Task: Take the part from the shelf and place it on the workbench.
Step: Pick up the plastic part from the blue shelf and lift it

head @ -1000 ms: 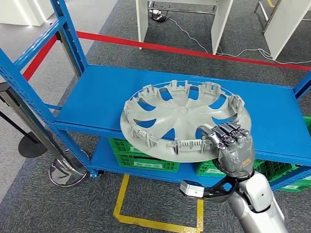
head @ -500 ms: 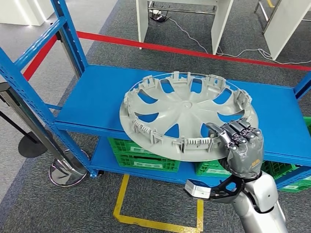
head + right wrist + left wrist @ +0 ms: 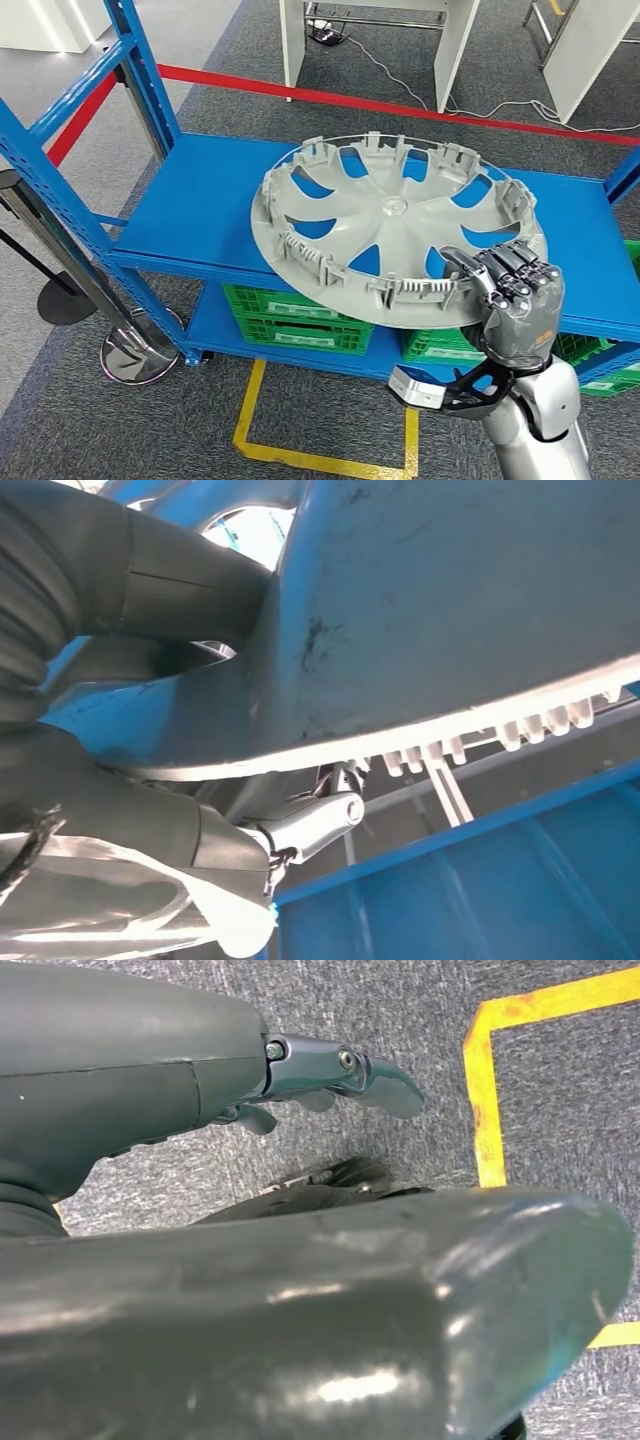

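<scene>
No brand or legible writing on any item; small white labels on the crates.

Shelf (image 3: pixel 196 215): blue metal rack with perforated uprights and a flat, smooth painted deck. Green slatted plastic crates (image 3: pixel 294 320) sit on the lower tier. Grey carpet floor beneath, marked with a yellow tape outline (image 3: pixel 253 420), with a red barrier belt stretched above it beyond the rack.

Left hand (image 3: pixel 340 1065): hangs over the carpet beside the yellow tape, fingers extended and holding nothing.

Part (image 3: pixel 396 235): grey plastic wheel cover, round and dished, inner side up. Curved spokes with openings radiate from a central hub; clip tabs and ribbed teeth ring the rim. It lies roughly flat over the shelf deck, tilted, its near edge overhanging the front of the shelf.

Right hand (image 3: pixel 517 300): grey, dark-fingered, clamped on the part's near right rim, fingers over the top, thumb underneath in the right wrist view.
</scene>
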You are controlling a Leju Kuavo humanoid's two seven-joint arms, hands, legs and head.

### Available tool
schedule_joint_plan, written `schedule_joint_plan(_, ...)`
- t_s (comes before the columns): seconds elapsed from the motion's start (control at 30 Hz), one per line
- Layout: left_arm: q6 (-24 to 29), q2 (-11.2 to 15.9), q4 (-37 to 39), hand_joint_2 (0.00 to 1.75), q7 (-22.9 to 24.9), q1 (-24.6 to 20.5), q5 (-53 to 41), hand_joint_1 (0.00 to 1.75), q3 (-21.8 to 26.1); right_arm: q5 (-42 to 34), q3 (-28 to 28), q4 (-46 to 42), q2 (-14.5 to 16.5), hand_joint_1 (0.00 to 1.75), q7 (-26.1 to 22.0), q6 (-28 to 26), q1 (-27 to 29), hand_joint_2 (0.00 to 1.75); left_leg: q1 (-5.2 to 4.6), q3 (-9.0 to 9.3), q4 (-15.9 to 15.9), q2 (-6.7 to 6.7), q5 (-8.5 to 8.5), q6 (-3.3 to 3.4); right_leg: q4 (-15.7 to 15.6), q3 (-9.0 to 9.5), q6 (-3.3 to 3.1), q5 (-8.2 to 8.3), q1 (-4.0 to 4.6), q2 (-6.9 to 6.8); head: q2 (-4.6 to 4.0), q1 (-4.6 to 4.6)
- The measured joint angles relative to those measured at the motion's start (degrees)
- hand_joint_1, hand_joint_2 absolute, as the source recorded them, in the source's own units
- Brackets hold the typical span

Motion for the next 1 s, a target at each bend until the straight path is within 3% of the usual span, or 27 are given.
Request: schedule_joint_plan(1.0,-0.22,0.18,-0.4,0.0,-0.75,-0.07,0.58,0.0,-0.01,0.29,-1.97,-0.27,1.83,1.75,-1.37,0.0,0.49,1.75,-0.15,-0.04,0.21,0.0,-0.07,0.12,-0.16,0.01,0.18,0.11,-0.13,0.0,0.0,-0.02)
